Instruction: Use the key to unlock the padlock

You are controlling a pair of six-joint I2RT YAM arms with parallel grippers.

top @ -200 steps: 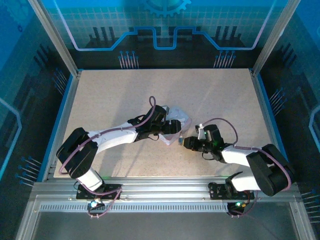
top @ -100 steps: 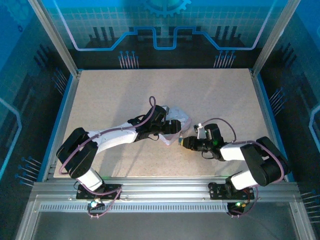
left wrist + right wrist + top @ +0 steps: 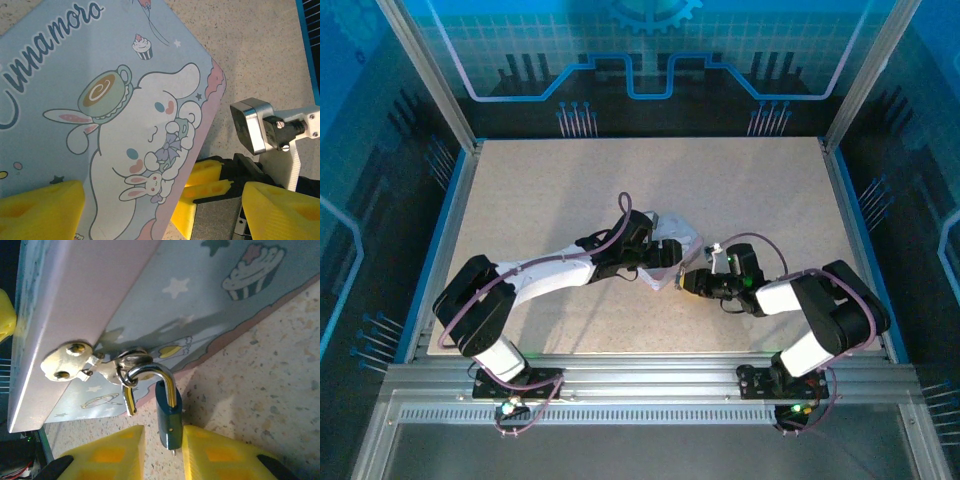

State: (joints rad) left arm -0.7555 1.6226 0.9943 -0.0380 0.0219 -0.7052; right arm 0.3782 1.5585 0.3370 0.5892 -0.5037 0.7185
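Right gripper (image 3: 164,455): slightly parted, straddling the padlock (image 3: 167,422), gripping nothing.
Padlock axis: runs from the hasp (image 3: 70,360) straight toward that gripper.
Nearer arm: right.

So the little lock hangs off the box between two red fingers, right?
Not quite: the fingers are yellow, not red. The right wrist view shows the padlock hanging off the box between the right gripper's two yellow fingers.

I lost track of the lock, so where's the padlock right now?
In the right wrist view, the padlock hangs from the box hasp at lower centre, between the jaws of the right gripper.
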